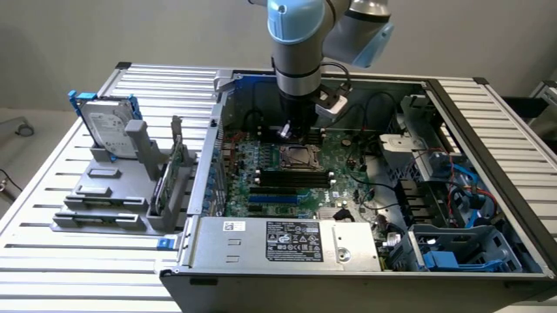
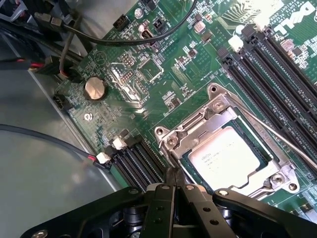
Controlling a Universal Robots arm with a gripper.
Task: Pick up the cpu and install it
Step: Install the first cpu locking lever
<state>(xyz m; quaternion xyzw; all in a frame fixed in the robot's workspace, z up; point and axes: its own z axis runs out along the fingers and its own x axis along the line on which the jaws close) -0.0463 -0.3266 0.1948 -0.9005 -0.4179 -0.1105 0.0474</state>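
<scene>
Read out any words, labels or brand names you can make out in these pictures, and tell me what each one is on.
"DELL", cut off by the frame edge: white print on the green motherboard.
cpu: grey print on its metal top, too small to read.
power supply label: text and marks, too small to read.
hard drive: label unreadable.

A plain grey wall (image 1: 174, 32) stands behind a slatted metal table (image 1: 70, 261). At the exterior view's left, past the table's edge, lies a pale floor (image 1: 26, 150) with a dark cable (image 1: 25, 129) on it. The light is even and soft.
</scene>
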